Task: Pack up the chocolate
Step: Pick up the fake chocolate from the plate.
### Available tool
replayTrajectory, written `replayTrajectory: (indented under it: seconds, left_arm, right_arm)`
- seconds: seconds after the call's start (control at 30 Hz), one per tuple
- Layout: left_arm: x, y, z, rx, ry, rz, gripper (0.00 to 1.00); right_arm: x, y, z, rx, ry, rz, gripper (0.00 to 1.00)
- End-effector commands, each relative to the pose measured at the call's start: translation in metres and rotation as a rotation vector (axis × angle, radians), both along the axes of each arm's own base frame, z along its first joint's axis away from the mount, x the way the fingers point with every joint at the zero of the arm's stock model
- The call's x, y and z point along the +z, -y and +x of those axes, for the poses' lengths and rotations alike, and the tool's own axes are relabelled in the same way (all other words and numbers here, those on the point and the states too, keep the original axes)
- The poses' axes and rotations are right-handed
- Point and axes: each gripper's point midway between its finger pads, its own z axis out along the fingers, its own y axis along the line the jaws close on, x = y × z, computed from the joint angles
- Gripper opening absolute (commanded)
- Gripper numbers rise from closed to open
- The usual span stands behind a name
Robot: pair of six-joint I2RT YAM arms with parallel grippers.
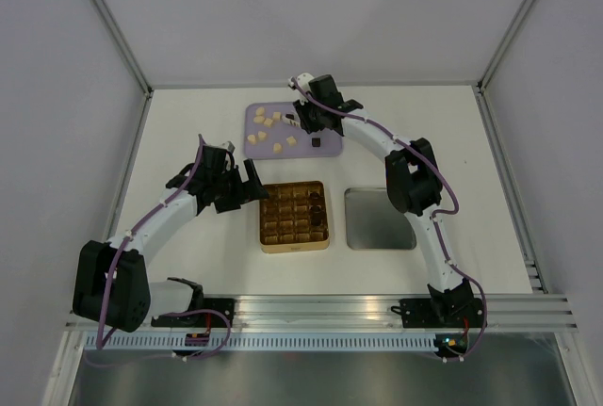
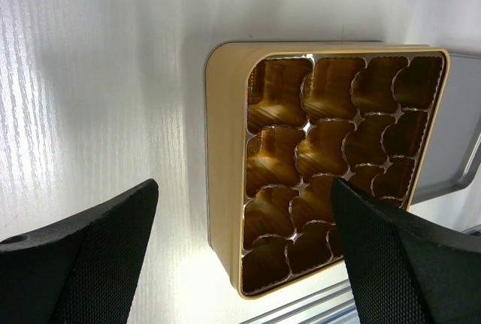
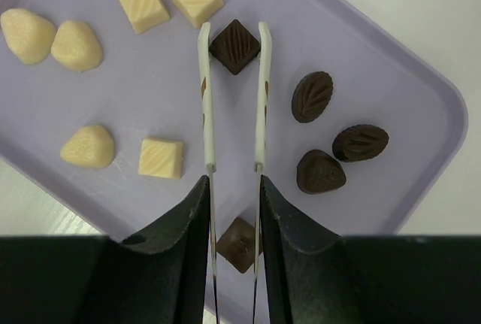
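Observation:
The chocolate lies on a purple tray (image 3: pixel 391 83): cream pieces (image 3: pixel 143 5) on the left, dark pieces (image 3: pixel 312 96) on the right. My right gripper (image 3: pixel 234 189) is shut on white-tipped metal tweezers (image 3: pixel 259 98). Their tips stand on either side of a dark square piece (image 3: pixel 234 46), at its corners. Another dark square (image 3: pixel 239 243) lies under the fingers. The top view shows this gripper (image 1: pixel 303 116) over the tray (image 1: pixel 254 114). My left gripper (image 2: pixel 244 187) is open and empty over the left part of the gold gridded tin (image 2: pixel 225 151).
The gold tin (image 1: pixel 294 217) sits mid-table; some right-hand cells look dark, and I cannot tell whether they are filled. A silver lid (image 1: pixel 379 219) lies right of it, its edge also in the left wrist view (image 2: pixel 451 166). Grey walls enclose the table.

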Motion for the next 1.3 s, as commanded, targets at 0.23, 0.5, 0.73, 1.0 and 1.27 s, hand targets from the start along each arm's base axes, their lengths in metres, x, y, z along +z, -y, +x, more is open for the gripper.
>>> replayTrajectory:
  seconds: [0.23, 0.5, 0.73, 1.0, 1.27]
  left_arm:
    - [0.012, 0.005, 0.007, -0.032, 0.035, -0.002, 1.0]
    - [0.012, 0.005, 0.007, -0.034, 0.035, -0.005, 1.0]
    - [0.015, 0.005, 0.006, -0.035, 0.044, -0.008, 1.0]
    - [0.015, 0.004, 0.005, -0.032, 0.047, -0.008, 1.0]
    - [0.02, 0.004, 0.006, -0.029, 0.063, -0.011, 1.0]
  right_arm:
    - [0.064, 0.013, -0.02, -0.025, 0.119, 0.074, 0.08]
    - [0.09, 0.024, -0.046, -0.044, 0.139, 0.136, 0.07]
    - [0.1, 0.034, -0.078, -0.073, 0.121, 0.167, 0.07]
    - [0.121, 0.048, -0.148, -0.13, 0.112, 0.184, 0.08]
    - [0.137, 0.063, -0.231, -0.127, 0.085, 0.212, 0.08]
